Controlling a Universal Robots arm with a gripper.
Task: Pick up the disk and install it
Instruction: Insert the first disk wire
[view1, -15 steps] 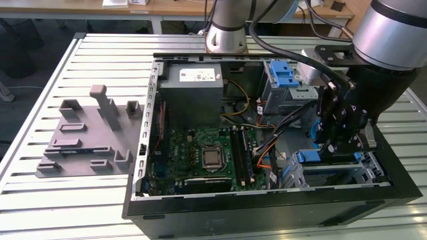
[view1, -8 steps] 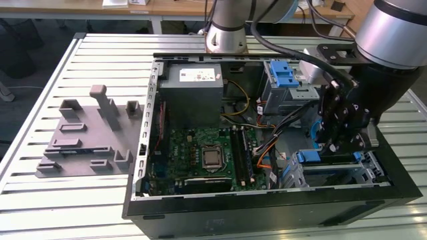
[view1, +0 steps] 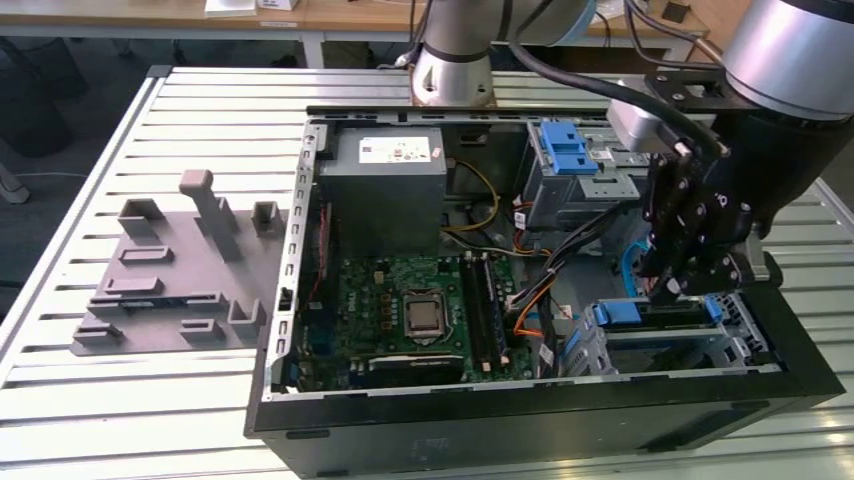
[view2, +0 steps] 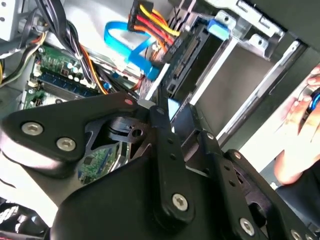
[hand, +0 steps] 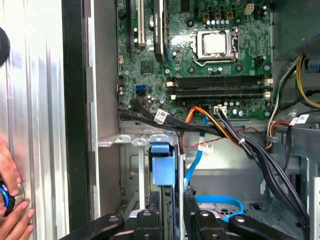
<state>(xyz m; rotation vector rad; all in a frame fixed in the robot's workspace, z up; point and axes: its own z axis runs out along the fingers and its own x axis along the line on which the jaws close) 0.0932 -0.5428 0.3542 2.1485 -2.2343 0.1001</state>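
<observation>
We see the disk (view1: 651, 312) standing on its thin edge in the drive bay in a corner of the open computer case (view1: 534, 415), on the exterior view's right. Its blue plastic bracket (hand: 162, 167) shows on top in the first wrist view. The black gripper (view1: 683, 290) hangs just above the disk. In the first wrist view its fingers (hand: 145, 222) stand one on each side of the disk's edge, but we cannot tell if they squeeze it or are let go.

Right beside the disk run many wires (hand: 235, 137): black ones, orange ones and a flat blue one. They hang close to the bay. Next to them lies the green board (view1: 414, 315) with a shiny square chip in the middle. Farther back sits a big grey box (view1: 387, 165) with a white sticker. A silver metal cage (view1: 574, 165) with a blue latch stands near it.

The case rests on a tabletop (view1: 134, 400) made of long metal slats. A grey plastic stand (view1: 180, 280) with little posts lies beside the case. A person's hand (hand: 12, 200) rests on the slats.
</observation>
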